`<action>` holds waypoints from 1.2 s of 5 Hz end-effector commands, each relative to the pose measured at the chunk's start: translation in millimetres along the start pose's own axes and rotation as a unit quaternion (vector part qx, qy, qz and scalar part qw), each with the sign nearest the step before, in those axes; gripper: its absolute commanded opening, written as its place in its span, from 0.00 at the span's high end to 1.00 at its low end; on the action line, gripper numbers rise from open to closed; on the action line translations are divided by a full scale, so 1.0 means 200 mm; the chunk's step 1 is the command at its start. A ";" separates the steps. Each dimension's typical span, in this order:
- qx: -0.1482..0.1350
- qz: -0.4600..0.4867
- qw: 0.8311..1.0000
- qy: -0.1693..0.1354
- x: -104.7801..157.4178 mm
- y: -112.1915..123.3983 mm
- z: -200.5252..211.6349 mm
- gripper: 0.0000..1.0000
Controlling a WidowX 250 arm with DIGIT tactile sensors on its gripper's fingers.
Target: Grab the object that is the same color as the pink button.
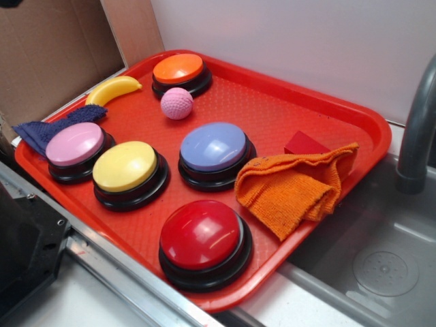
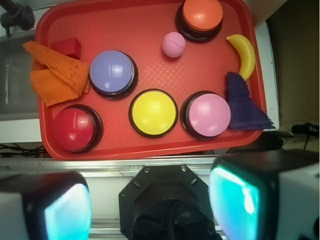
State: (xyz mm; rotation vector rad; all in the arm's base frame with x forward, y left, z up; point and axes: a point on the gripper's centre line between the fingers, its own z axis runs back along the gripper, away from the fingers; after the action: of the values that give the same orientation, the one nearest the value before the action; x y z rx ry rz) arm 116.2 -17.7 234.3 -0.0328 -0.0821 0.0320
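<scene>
A small pink dimpled ball (image 1: 177, 103) (image 2: 173, 44) lies on the red tray (image 1: 272, 109) (image 2: 125, 20), just in front of the orange button (image 1: 178, 70) (image 2: 201, 15). The pink button (image 1: 75, 145) (image 2: 209, 114), a light pink dome on a black base, sits at the tray's left side in the exterior view. My gripper (image 2: 150, 205) is high above and off the tray's near edge, open, with nothing between its two teal pads (image 2: 67, 212). The gripper does not show in the exterior view.
Yellow (image 1: 125, 167), lavender-blue (image 1: 214, 148) and red (image 1: 201, 235) buttons stand on the tray. An orange cloth (image 1: 293, 187) half covers a red block (image 1: 305, 144). A toy banana (image 1: 111, 89) and a dark blue cloth (image 1: 51, 128) lie at the tray's far left. A sink (image 1: 381, 259) with a grey faucet (image 1: 415, 136) is to the right.
</scene>
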 end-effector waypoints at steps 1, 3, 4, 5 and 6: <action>0.000 0.000 1.000 0.000 0.00 0.00 0.00 0.00; -0.003 0.093 0.995 -0.021 0.20 0.06 -0.10 0.00; 0.008 0.162 0.985 -0.052 0.31 0.11 -0.20 0.00; 0.004 0.245 0.966 -0.077 0.44 0.19 -0.33 0.00; 0.008 0.283 0.955 -0.093 0.53 0.25 -0.45 0.00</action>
State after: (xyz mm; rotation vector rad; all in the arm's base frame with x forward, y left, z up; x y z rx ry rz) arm 226.3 23.1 140.6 -0.0306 -0.2228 0.5997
